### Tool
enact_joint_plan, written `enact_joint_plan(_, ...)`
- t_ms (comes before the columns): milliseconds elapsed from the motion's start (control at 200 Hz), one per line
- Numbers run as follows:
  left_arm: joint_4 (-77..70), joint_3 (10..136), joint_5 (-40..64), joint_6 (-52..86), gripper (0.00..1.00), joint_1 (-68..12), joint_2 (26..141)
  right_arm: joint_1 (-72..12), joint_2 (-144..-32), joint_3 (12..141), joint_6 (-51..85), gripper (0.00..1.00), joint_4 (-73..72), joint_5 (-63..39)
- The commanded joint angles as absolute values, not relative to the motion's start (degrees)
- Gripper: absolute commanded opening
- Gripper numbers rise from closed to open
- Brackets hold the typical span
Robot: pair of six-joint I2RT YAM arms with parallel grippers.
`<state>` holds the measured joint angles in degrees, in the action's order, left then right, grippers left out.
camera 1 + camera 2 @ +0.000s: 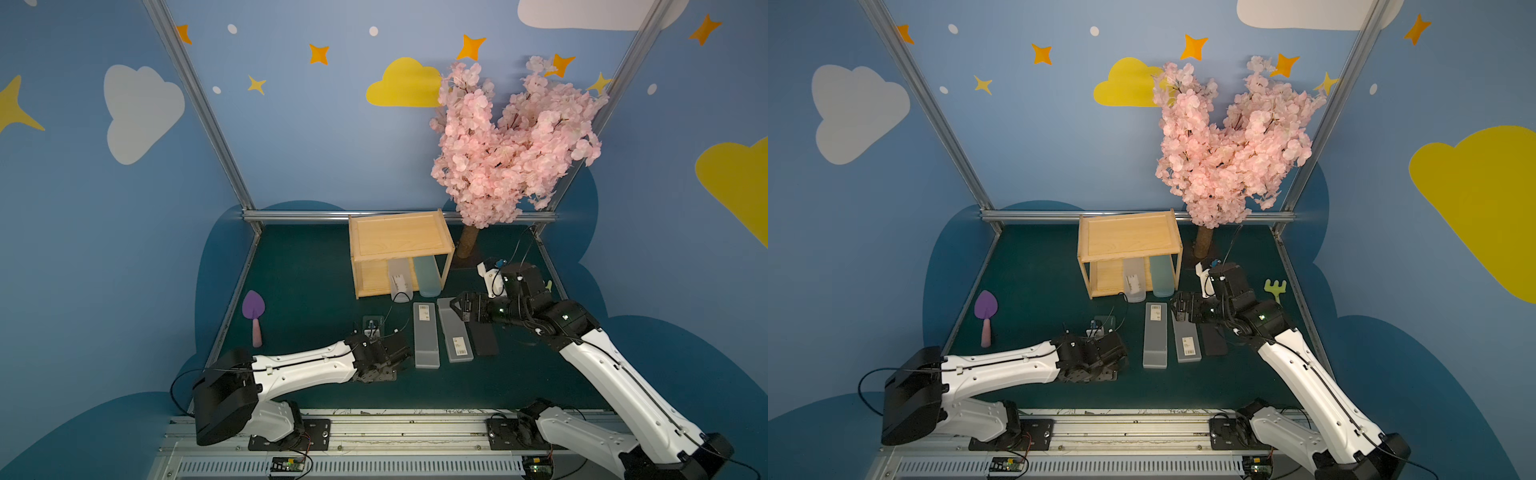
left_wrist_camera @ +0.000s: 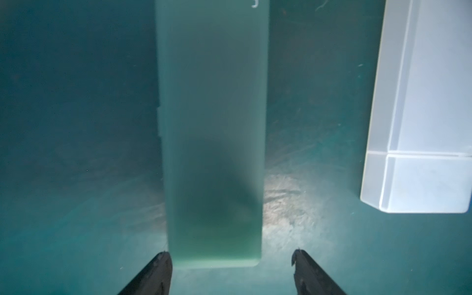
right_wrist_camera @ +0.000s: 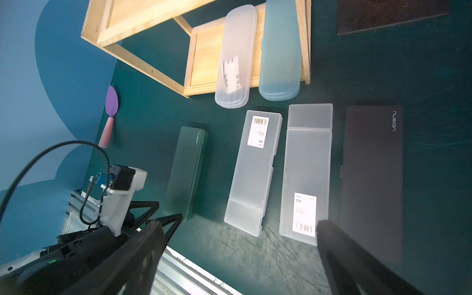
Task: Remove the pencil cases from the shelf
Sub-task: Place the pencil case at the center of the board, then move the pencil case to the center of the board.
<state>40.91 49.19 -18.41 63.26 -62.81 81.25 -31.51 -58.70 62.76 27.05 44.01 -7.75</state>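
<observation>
Dark green pencil case (flat), left gripper astride — jaws parted

The shelf is pale bare wood, grain showing. The frosted case and second frosted case are cloudy matt plastic, each with a paper sticker. The black case and dark green case look smooth, satin. The table is matt, scuffed.

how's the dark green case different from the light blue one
The dark green case lies flat on the table, off the shelf; the light blue case sits on its lower tier, front end poking out. The green case has square corners; the blue case has rounded ends. Both are long, slim boxes.
</observation>
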Motion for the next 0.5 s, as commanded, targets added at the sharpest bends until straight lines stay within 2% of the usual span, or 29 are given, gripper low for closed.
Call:
enact_joint_plan(0, 39.8, 50.1, -17.2, 61.9, 0.82, -62.1, 82.3, -31.7, -59.1, 62.9, 26.9, 0.98, 42.6, -7.1)
enact_joint_plan(135, 44.1, 51.5, -20.4, 60.1, 0.93, -61.0, 78.2, -31.7, -60.0, 62.8, 26.5, 0.98, 42.4, -6.3)
enact_joint_plan(240, 46.9, 50.8, -24.7, 57.3, 1.0, -57.0, 73.0, -31.7, -61.1, 62.7, 26.4, 0.98, 41.4, -6.4)
enact_joint_plan(365, 40.8, 47.7, -19.6, 48.6, 1.0, -48.4, 71.5, -31.7, -62.9, 62.5, 26.7, 0.98, 39.9, -7.2)
enact_joint_plan(496, 37.5, 49.5, -15.2, 43.3, 1.0, -44.3, 75.6, -31.8, -64.2, 62.8, 26.5, 0.98, 39.4, -7.6)
